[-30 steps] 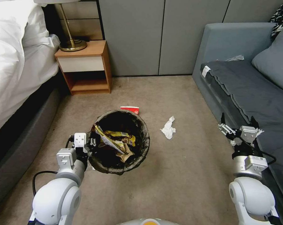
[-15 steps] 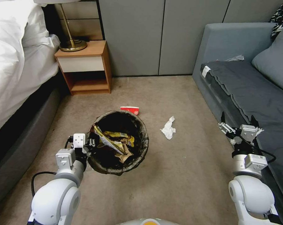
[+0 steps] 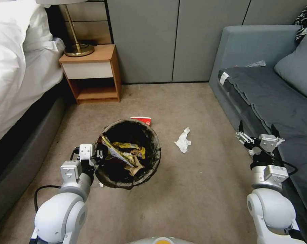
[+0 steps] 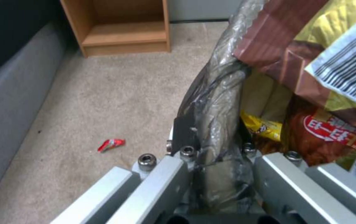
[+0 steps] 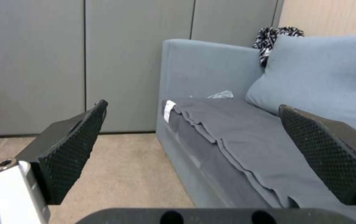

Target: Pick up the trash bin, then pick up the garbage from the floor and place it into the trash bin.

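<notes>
Head view, crumpled tissue between trash bin, sofa

Around the trash bin, open floor lies toward the sofa, broken by a crumpled tissue, while a red carton sits just behind the bin, a nightstand farther back, and the bed walls off its other side.
</notes>
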